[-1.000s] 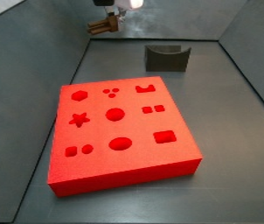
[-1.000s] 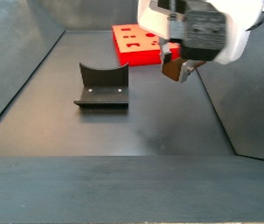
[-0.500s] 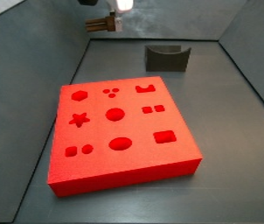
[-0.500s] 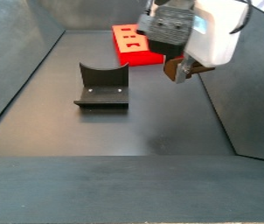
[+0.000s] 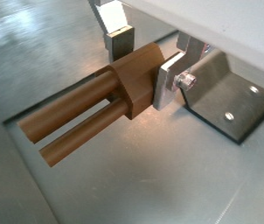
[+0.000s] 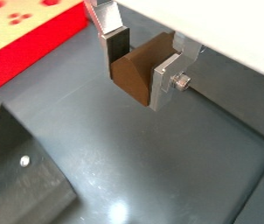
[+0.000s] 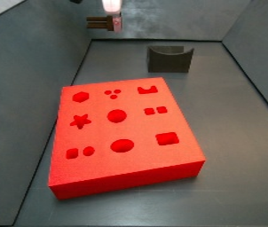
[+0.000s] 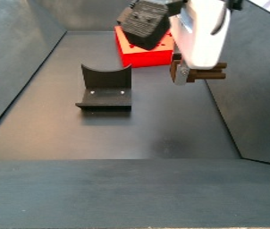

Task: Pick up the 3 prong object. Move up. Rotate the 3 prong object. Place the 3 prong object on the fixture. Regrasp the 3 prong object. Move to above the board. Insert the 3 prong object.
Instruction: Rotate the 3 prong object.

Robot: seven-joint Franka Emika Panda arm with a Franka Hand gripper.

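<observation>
dark grey floor (image 8: 162, 125), sloped walls (image 8: 18, 63)

No readable txt, labels, brands or nos. anywhere in these views.

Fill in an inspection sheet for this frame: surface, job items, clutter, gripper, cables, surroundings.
Surface: dark grey floor, bare where visible.
3 prong object: brown piece held between the fingers, off the floor; its prongs stick out sideways in a wrist view.
Fixture: stands on the floor, notch empty, apart from the gripper.
Board: red slab flat on the floor, every visible cutout empty.
Clutter: nothing seen.
Gripper: raised above the floor beside the fixture, shut on the 3 prong object.
Cables: a black one on the robot arm.
Surroundings: grey walls enclose the floor.
</observation>
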